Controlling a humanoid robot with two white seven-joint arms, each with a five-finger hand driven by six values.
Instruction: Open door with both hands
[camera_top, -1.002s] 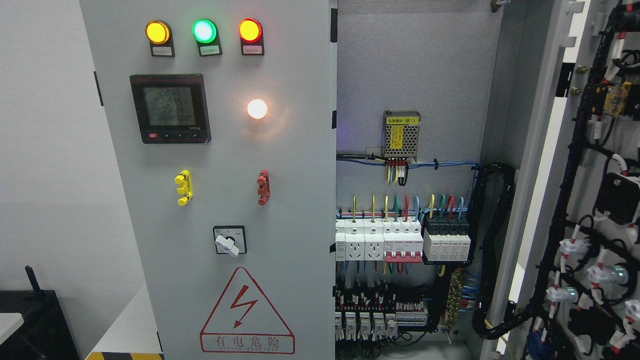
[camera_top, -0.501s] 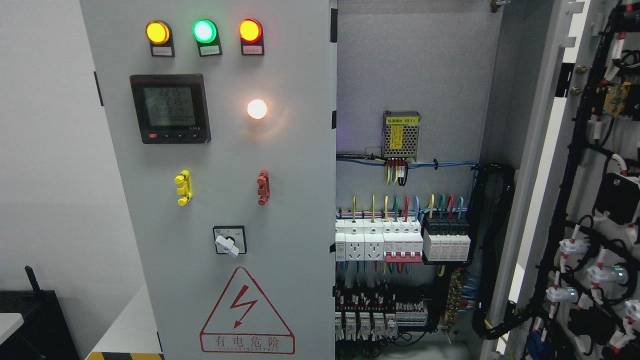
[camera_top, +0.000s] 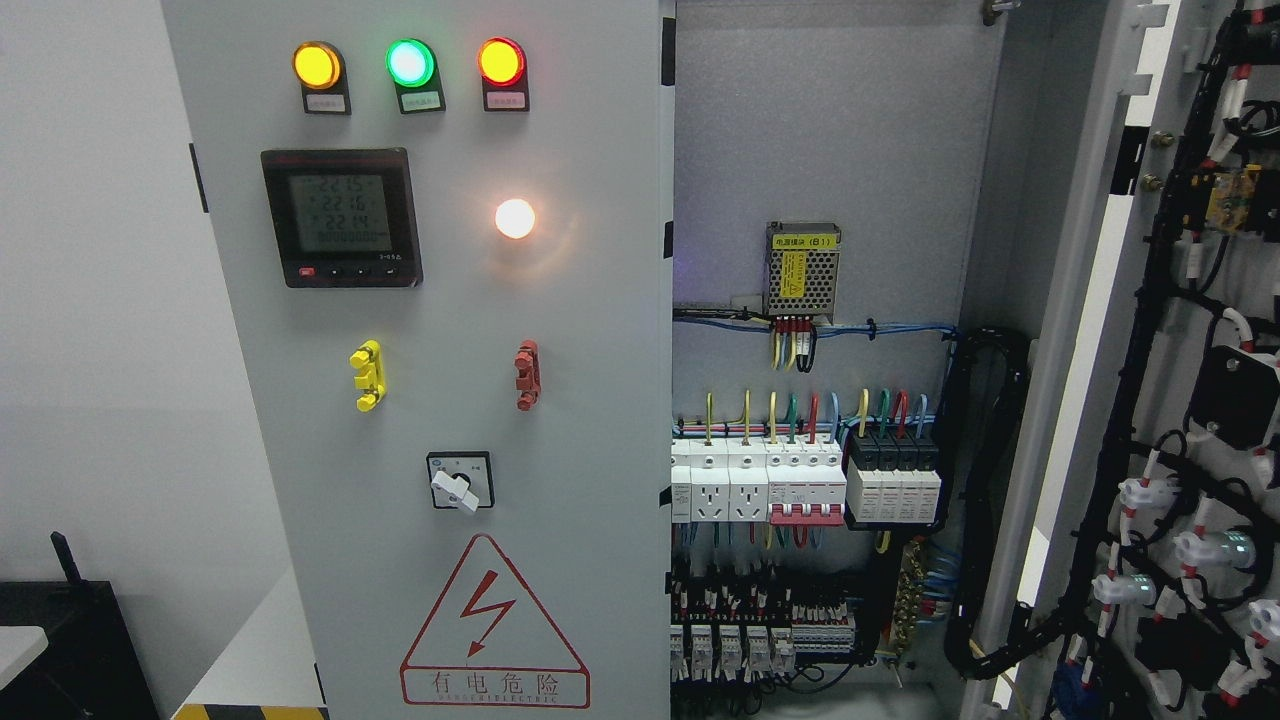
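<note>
Steel cabinet doors look heavy and stiff on their hinges. Right door (camera_top: 1190, 400) stands swung open at the right, wiring exposed; left door (camera_top: 450, 400) is closed, best gripped along its free right edge. Neither hand is in view.

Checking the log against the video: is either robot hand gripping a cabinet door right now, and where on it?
It cannot be told: neither hand is in view. The left door looks shut, the right door swung open.
</note>
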